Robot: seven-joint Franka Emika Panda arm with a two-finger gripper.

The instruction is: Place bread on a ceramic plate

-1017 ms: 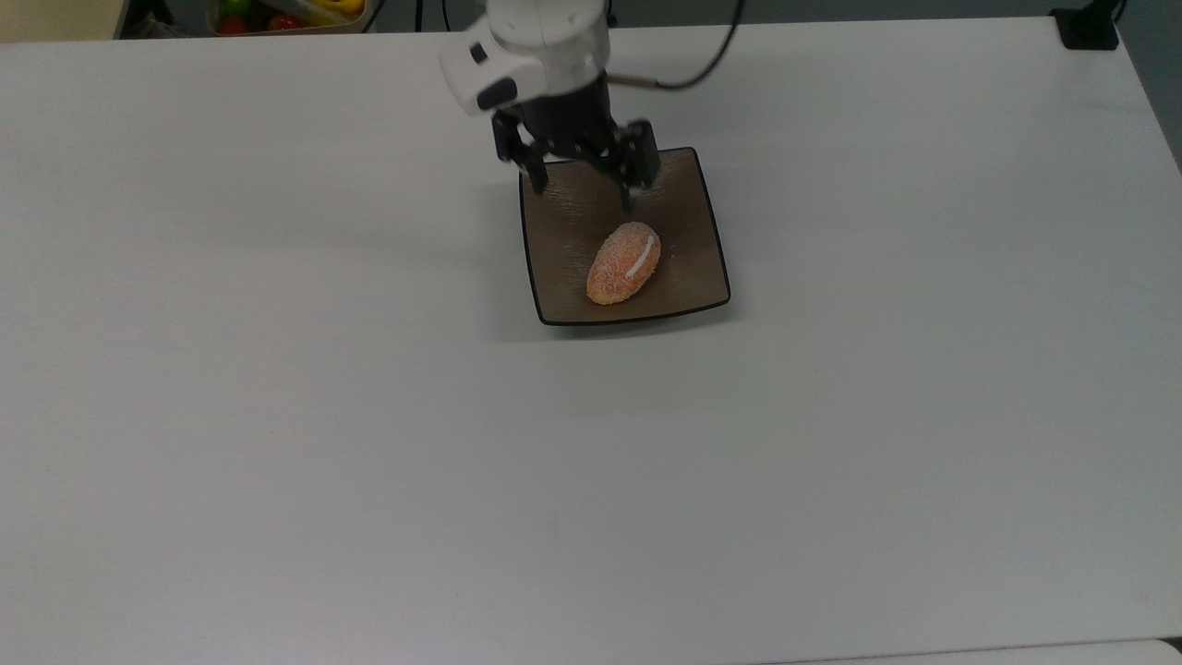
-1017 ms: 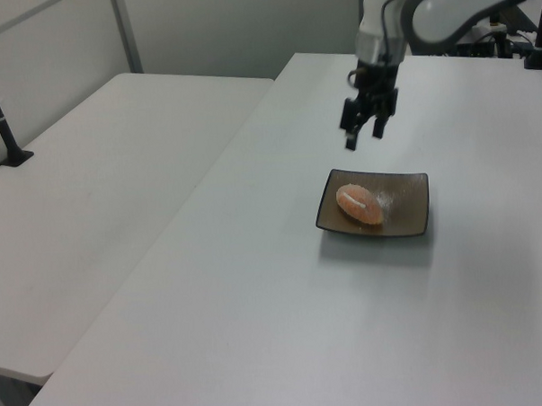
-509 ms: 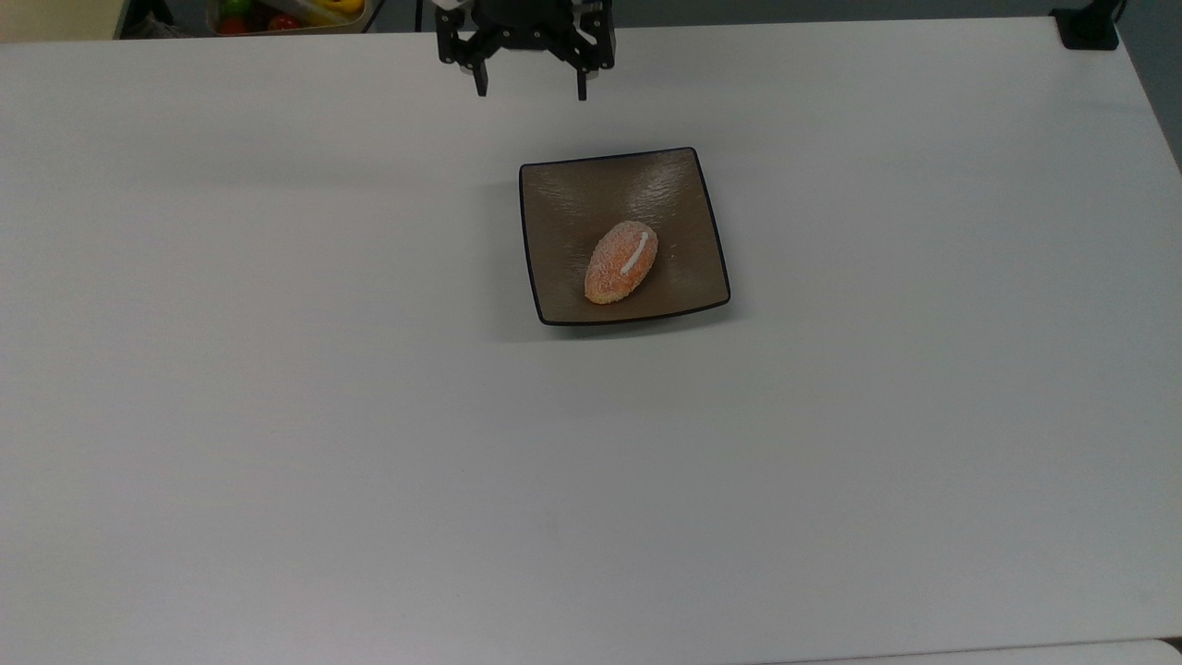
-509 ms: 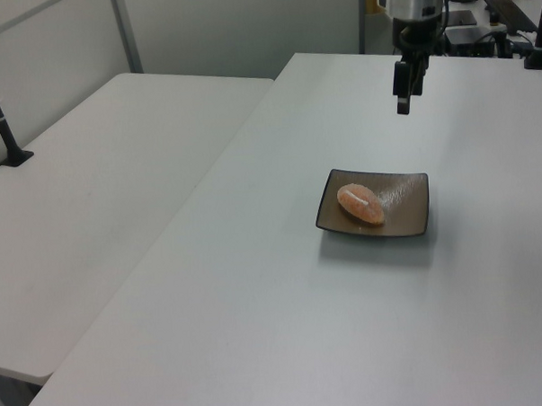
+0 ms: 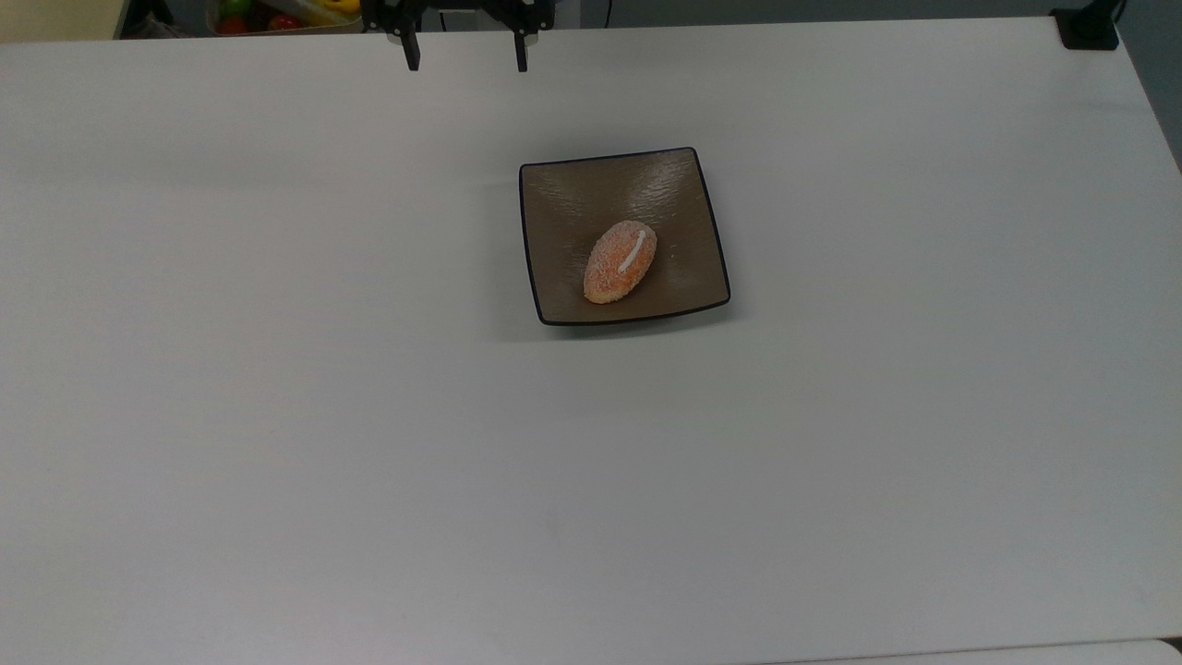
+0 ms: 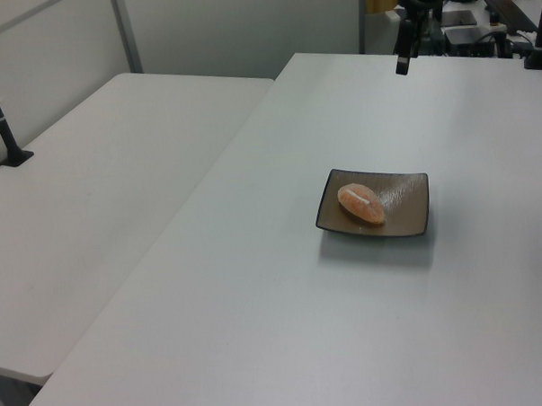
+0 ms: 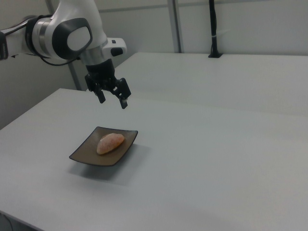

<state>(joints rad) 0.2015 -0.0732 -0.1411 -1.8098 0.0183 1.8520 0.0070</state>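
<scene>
Bread is lying inside the ceramic plate on the surface. Claw is hanging empty, fingers spread, well apart above. Placement is looking done.

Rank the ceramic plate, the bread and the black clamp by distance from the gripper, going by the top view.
1. Ceramic plate: its upper rim lies closest to the gripper, below it.
2. Bread: on the plate's lower half.
3. Black clamp: at the top view's upper-right table corner.
</scene>
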